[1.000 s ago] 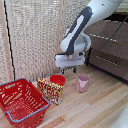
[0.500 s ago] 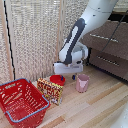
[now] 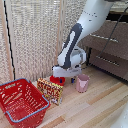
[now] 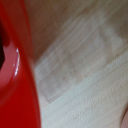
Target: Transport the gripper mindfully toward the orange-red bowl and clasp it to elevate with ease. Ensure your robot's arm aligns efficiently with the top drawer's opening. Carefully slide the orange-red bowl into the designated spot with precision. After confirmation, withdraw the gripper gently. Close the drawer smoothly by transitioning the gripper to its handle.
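Observation:
The orange-red bowl (image 3: 56,80) sits on the wooden floor between a snack box and a pink cup. My gripper (image 3: 64,78), a white boxy hand on the thick white arm (image 3: 87,22), hangs right over the bowl, with its fingers down at the rim. The fingers stand wide open. In the wrist view the bowl's glossy red wall (image 4: 17,90) fills one side, very close, and no fingers show. The dark brown cabinet stands at the exterior view's right, with the top drawer (image 3: 112,42) and its silver handle (image 3: 106,38).
A red mesh basket (image 3: 21,102) stands at the exterior view's left. A printed snack box (image 3: 50,91) leans beside the bowl, and a pink cup (image 3: 82,83) stands just to its right. A pale woven screen (image 3: 35,35) is behind. Light wooden floor (image 4: 85,65) lies under the gripper.
The arm has come down, and the gripper has sunk from above the bowl to the bowl's rim. The bowl, cup, box and basket have stayed put.

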